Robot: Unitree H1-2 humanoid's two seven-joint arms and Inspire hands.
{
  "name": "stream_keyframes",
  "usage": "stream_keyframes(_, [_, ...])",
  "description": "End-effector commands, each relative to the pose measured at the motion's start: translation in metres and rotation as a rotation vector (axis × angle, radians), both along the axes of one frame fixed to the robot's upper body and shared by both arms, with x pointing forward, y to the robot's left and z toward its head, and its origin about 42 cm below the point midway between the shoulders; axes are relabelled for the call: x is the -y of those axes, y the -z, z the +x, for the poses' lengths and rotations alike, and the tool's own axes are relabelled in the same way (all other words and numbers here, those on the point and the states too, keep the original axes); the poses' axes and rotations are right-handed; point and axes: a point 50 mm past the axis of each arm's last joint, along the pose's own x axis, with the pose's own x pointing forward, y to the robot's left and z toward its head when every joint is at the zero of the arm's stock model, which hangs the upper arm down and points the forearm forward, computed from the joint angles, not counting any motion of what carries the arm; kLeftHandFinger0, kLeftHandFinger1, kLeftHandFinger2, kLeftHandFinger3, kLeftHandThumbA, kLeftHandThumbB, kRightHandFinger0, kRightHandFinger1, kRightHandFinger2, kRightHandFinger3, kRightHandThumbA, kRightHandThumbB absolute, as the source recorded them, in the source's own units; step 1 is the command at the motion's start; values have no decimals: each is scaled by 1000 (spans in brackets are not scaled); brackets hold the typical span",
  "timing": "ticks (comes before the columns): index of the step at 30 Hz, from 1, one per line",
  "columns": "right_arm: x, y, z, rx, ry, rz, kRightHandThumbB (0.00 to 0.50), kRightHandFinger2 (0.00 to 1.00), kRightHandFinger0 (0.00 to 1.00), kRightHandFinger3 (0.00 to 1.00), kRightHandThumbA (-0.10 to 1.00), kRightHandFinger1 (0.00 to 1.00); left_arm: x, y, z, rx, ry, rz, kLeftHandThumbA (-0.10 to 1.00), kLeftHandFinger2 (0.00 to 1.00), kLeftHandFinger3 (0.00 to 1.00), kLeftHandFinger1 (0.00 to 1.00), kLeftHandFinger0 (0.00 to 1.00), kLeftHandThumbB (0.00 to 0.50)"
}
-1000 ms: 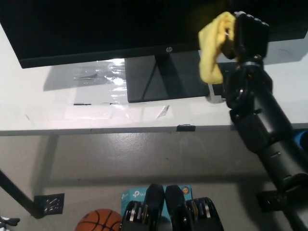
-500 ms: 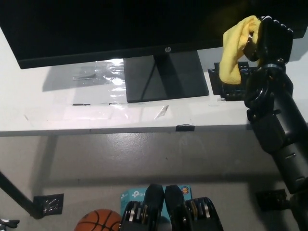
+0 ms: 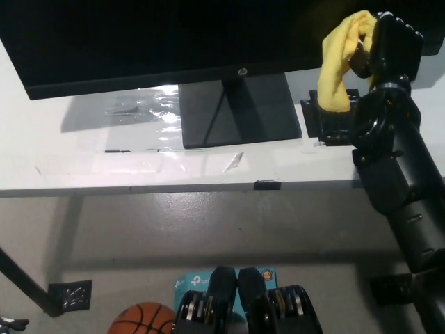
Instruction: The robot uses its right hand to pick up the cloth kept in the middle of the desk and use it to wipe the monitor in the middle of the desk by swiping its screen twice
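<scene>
My right hand (image 3: 389,45) is up at the right end of the monitor (image 3: 174,35), its fingers clamped on the yellow cloth (image 3: 338,59), which bunches at the top of the hand and hangs down in a loose fold in front of the monitor's lower right corner. Compared with half a second ago I see almost no travel: the hand and cloth sit in nearly the same spot, perhaps a touch higher, and the fold of the cloth hangs a little straighter; a second ago both were clearly further left, the cloth at the stand's right edge. My black forearm (image 3: 400,181) rises from the bottom right and crosses the table (image 3: 90,160) edge, hiding the table's right end. Just below the hanging cloth a small black object (image 3: 332,124) sits on the table, partly covered by my wrist; I cannot tell what it is. The monitor's stand base (image 3: 240,111) is well left of the hand, with a glossy patch of clear film (image 3: 142,104) beside it. On the floor under the table lie a basketball (image 3: 142,319) and a teal box (image 3: 191,282). My left hand is out of view.
</scene>
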Motion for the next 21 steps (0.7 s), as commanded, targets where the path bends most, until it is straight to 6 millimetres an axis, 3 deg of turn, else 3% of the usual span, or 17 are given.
stream_keyframes(1, [-24, -57, 7, 125, -30, -5, 124, 439, 0, 203, -100, 40, -2, -6, 0, 26, 38, 24, 313, 622, 824, 469, 436, 182])
stream_keyframes(3, [-31, -65, 9, 119, -43, -9, 115, 490, 0, 341, -100, 120, 0, -8, 1, 26, 41, 29, 304, 624, 824, 473, 439, 177])
stream_keyframes(4, [-35, -69, 10, 121, -51, -7, 134, 478, 0, 445, -100, 138, 0, -9, 1, 22, 37, 25, 296, 621, 823, 470, 437, 185])
stream_keyframes(5, [-40, -73, 12, 127, -54, 2, 142, 416, 0, 473, -100, 83, 0, -10, 1, 20, 36, 27, 290, 631, 829, 478, 444, 180])
stream_keyframes(7, [-46, -78, 14, 122, -60, 15, 141, 410, 0, 478, -100, 76, 0, -11, 1, 25, 39, 34, 287, 632, 833, 473, 439, 175])
stream_keyframes(8, [-51, -83, 14, 128, -67, 20, 150, 361, 0, 412, -100, 24, 0, -11, 1, 22, 39, 36, 289, 633, 833, 474, 439, 180])
stream_keyframes(9, [-59, -90, 12, 155, -92, 25, 220, 363, 4, 430, -100, 67, 0, -11, 2, 22, 38, 35, 291, 630, 833, 472, 438, 187])
stream_keyframes(10, [-61, -92, 11, 165, -101, 27, 249, 295, 0, 435, -100, 44, 0, -11, 2, 21, 39, 35, 293, 627, 834, 469, 436, 188])
stream_keyframes(11, [-71, -99, 13, 154, -111, 23, 209, 282, 0, 506, -100, 17, 1, -10, 3, 20, 38, 25, 296, 627, 833, 469, 440, 194])
stream_keyframes(14, [-88, -107, 14, 139, -136, 19, 170, 319, 0, 531, -100, 51, 1, -9, 3, 30, 50, 17, 292, 632, 840, 471, 448, 184])
stream_keyframes(16, [-94, -109, 12, 154, -154, 10, 197, 247, 0, 463, -100, 0, 2, -10, 2, 25, 55, 33, 312, 636, 846, 478, 454, 185])
stream_keyframes(17, [-105, -113, 11, 156, -165, -7, 162, 226, 0, 534, -100, 0, 2, -11, 3, 22, 53, 32, 295, 649, 852, 493, 478, 176])
stream_keyframes(18, [-105, -113, 11, 157, -164, -6, 161, 225, 0, 535, -100, 0, 2, -12, 4, 22, 53, 33, 295, 650, 852, 493, 480, 176])
stream_keyframes(19, [-116, -115, 9, 161, -183, 3, 172, 181, 0, 596, -100, 0, 2, -12, 4, 22, 54, 36, 295, 660, 850, 499, 486, 179])
stream_keyframes(20, [-123, -116, 8, 161, -191, 5, 167, 209, 0, 553, -100, 0, 2, -12, 5, 22, 55, 40, 303, 665, 846, 500, 484, 179])
stream_keyframes(21, [-132, -119, 5, 160, -216, 10, 166, 218, 0, 635, -100, 0, 2, -14, 6, 13, 50, 48, 328, 663, 845, 501, 488, 197])
